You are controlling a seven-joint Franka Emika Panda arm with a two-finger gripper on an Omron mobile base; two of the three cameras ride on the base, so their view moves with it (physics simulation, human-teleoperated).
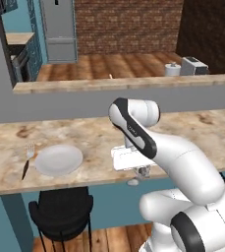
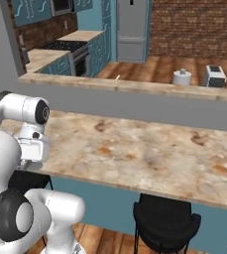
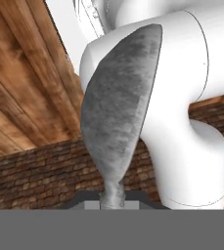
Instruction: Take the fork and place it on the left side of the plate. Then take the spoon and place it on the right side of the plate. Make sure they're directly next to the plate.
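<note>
The gripper (image 1: pixel 142 172) hung just past the near edge of the marble counter (image 1: pixel 104 135), right of the counter's middle in the left base view, under the bent white arm. Its jaws were pinched narrow on the spoon (image 3: pixel 117 122), whose grey oval bowl rose large in the hand view with its slim neck running down between the fingertips at the bottom of that picture. In the left base view a small grey end of the spoon (image 1: pixel 133 182) showed just below the hand, in front of the counter's edge and above the blue panel beneath it. The plate (image 1: pixel 58 160) lay flat on the left part of the counter, near the near edge, well apart from the gripper. The fork (image 1: pixel 27 161) lay just left of the plate, tines pointing to the far side and dark handle pointing near, slightly slanted; whether it touched the plate's rim could not be told. A black stool (image 1: pixel 61 212) stood under the counter below the plate. On the far counter beyond the grey ledge stood a white toaster (image 1: pixel 193 65) and a pale lidded jar (image 1: pixel 172 69) side by side to the right.
</note>
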